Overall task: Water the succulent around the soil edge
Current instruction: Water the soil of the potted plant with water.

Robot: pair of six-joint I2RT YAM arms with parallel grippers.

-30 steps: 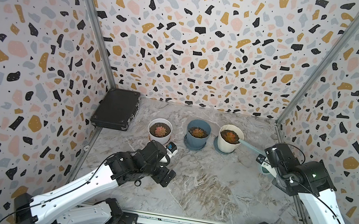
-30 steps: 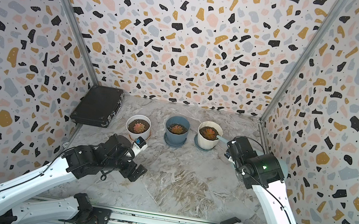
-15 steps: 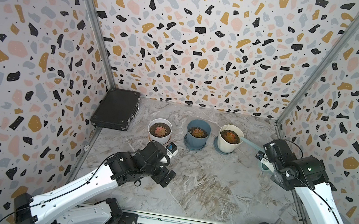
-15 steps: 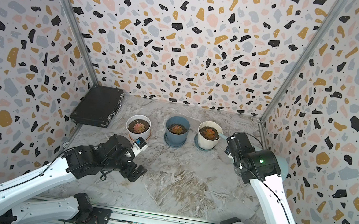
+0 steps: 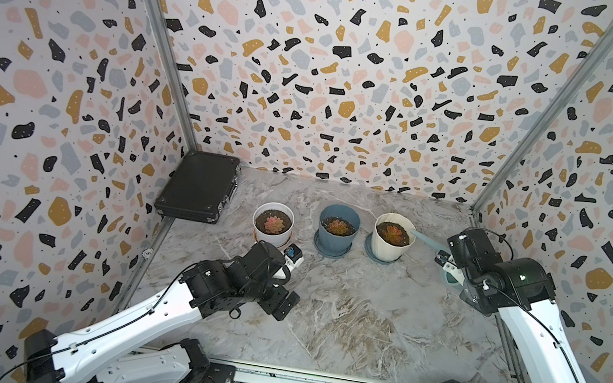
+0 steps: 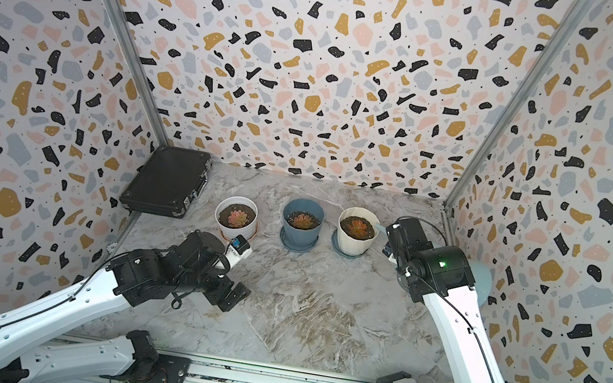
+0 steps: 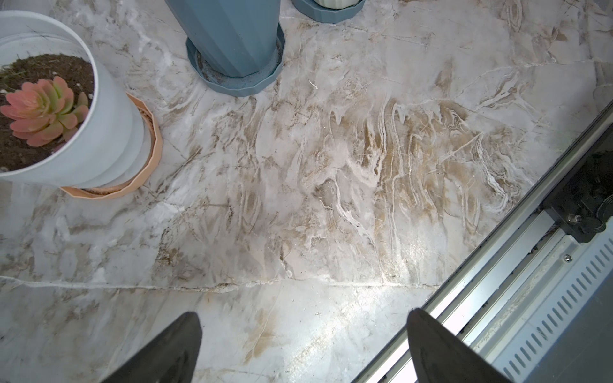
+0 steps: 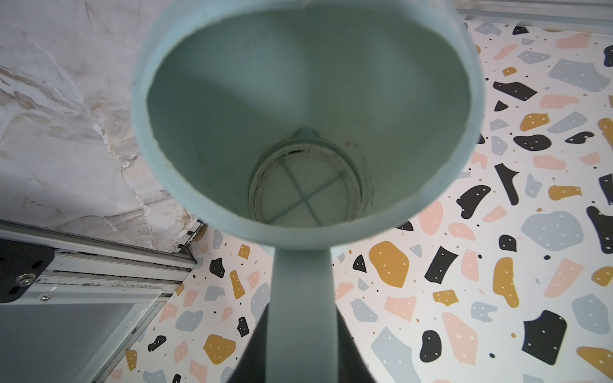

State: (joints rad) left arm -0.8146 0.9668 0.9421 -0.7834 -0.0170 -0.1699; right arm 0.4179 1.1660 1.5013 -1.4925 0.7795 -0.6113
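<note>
Right claw (image 8: pixel 300 351) clenched on can (image 8: pixel 305 132), spout at cream pot (image 5: pixel 393 238) rim
Left claw (image 7: pixel 302 348) released; next, tilt and circle the soil edge

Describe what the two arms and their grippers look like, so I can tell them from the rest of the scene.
Both arms have white links with black joint housings and thin black cables along them. The left arm ends in a black left gripper with dark tapered fingers. The right arm shows a small green light on its black joint; its right gripper is black too.
</note>
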